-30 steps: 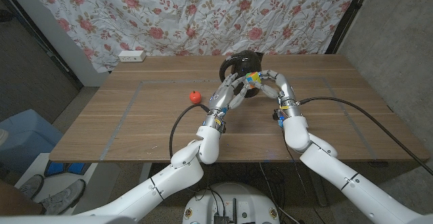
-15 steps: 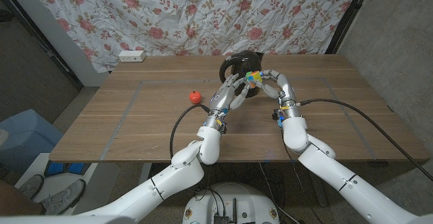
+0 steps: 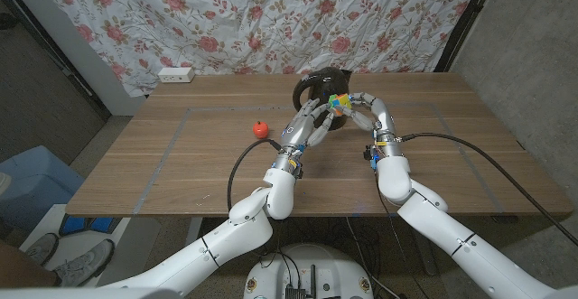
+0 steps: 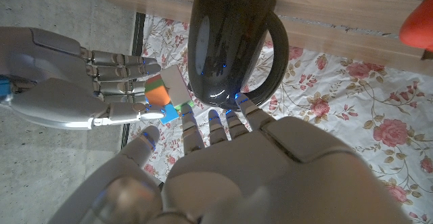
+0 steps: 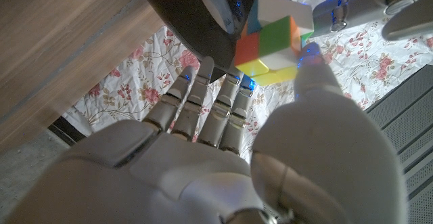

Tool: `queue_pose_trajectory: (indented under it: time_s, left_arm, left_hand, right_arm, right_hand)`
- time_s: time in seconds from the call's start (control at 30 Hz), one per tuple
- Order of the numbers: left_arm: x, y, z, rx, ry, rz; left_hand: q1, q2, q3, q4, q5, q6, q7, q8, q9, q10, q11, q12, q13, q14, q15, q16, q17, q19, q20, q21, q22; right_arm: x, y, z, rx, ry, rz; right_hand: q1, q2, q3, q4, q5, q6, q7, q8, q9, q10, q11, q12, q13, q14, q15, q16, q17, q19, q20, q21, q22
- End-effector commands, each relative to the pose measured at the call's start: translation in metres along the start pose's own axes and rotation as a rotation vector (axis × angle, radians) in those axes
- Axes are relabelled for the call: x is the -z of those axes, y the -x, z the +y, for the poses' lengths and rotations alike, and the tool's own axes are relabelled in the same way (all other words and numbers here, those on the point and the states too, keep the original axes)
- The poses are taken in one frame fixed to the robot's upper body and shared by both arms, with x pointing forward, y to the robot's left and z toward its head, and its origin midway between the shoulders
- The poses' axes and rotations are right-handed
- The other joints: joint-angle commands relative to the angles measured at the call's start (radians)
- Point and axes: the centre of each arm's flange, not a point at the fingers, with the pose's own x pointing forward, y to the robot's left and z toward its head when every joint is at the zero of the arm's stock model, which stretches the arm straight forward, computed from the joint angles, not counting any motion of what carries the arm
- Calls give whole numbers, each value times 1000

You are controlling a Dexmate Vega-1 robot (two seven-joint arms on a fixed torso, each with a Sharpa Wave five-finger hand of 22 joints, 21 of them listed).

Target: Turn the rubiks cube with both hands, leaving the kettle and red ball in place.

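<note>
Multicoloured plastic: one rubiks cube [image 3: 339,104], held off the tabletop [image 3: 181,163] between the fingers of the right hand. Left hand [image 3: 305,127]: open, fingers beside the cube's near-left side, not gripping it. Right hand [image 3: 372,116]: fingers and thumb closed on the opposite side, thumb tip on a yellow face in the right wrist view.

Black kettle [image 3: 318,86]: upright, just beyond the fingers and close behind the cube.

Red ball [image 3: 261,128]: on the tabletop, beside the left hand, apart from the fingers.

Step in hand, by judgement: two-handed turning of the cube. Next move calls for one hand to hold a layer firm while the other twists, keeping clear of the kettle.
</note>
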Motion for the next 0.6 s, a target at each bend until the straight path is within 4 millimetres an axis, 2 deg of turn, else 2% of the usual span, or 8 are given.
queue_pose_trajectory:
  time_s: [0.03,0.6]
  left_arm:
    - [0,0,-2,1,5,-1]
    - [1,0,-5,-2,13,1]
  left_hand:
    - [11,77,5,-5,4,6,3,6,2,4,-1,9,3,-1,-24,7,3,-2,-22,6,2]
    - [10,76,8,-6,3,6,3,6,2,3,0,9,3,-1,-24,7,3,-3,-22,6,2]
  right_arm:
    - [-2,0,1,16,-23,7]
    - [-5,-1,6,34,-57,32]
  right_hand:
    - [85,88,0,-3,4,99,-91,4,5,79,-66,4,2,10,-149,8,2,6,5,-1,2]
    - [89,90,-2,-2,3,106,-91,6,4,84,-66,3,2,14,-148,8,3,6,6,-2,2]
